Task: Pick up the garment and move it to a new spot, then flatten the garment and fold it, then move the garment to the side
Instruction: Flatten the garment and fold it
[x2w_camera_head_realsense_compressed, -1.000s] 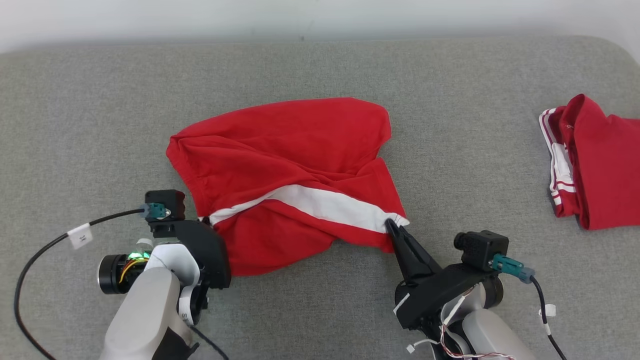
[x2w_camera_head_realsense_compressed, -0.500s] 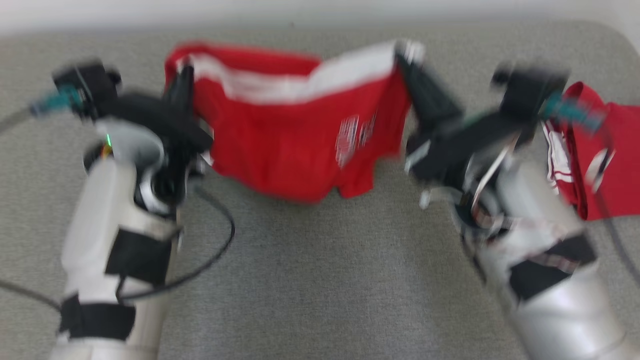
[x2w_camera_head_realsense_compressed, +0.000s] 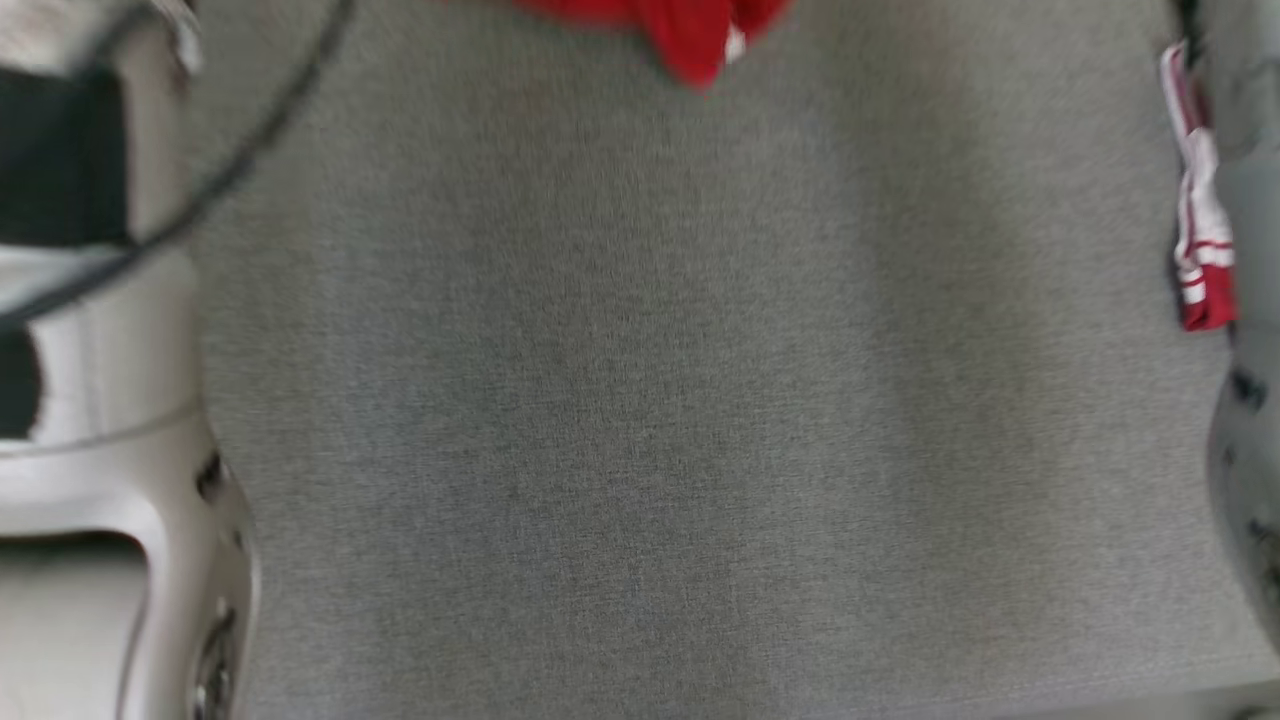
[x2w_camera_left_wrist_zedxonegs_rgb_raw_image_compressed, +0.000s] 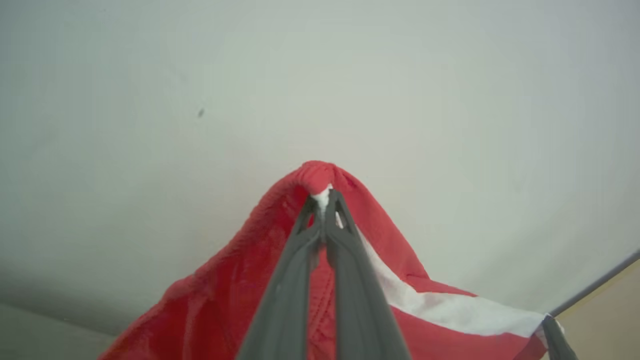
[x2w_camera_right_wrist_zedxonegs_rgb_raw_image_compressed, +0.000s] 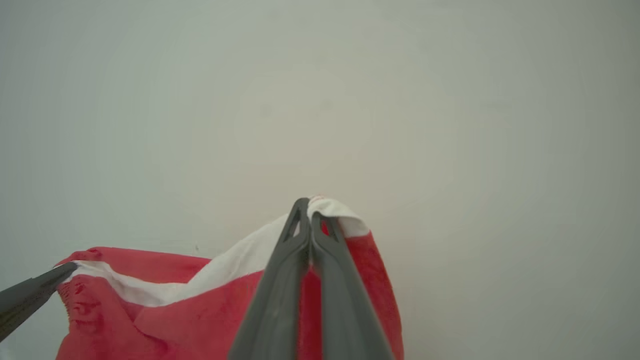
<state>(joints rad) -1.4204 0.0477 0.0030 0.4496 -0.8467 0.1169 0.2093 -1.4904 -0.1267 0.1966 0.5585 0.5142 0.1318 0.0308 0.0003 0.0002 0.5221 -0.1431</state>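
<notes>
Red garment (x2w_camera_left_wrist_zedxonegs_rgb_raw_image_compressed: 210, 305), crumpled on the surface (x2w_camera_head_realsense_compressed: 640, 400) a second ago, now hangs lifted; left end effector (x2w_camera_left_wrist_zedxonegs_rgb_raw_image_compressed: 325, 199) and right end effector (x2w_camera_right_wrist_zedxonegs_rgb_raw_image_compressed: 308, 209) pinch its corners; relocation begun.

Blur smears the head view, where the garment (x2w_camera_head_realsense_compressed: 690, 30) is cut off by the top edge, leaving a red tip at top centre. At the right edge, a second red-and-white garment (x2w_camera_head_realsense_compressed: 1195, 230) is largely hidden behind a pale arm (x2w_camera_head_realsense_compressed: 1250, 480). In both wrist views the cloth runs off the bottom edge, its pinched corners partly covered by the left gripper (x2w_camera_left_wrist_zedxonegs_rgb_raw_image_compressed: 325, 200) and right gripper (x2w_camera_right_wrist_zedxonegs_rgb_raw_image_compressed: 310, 210).
</notes>
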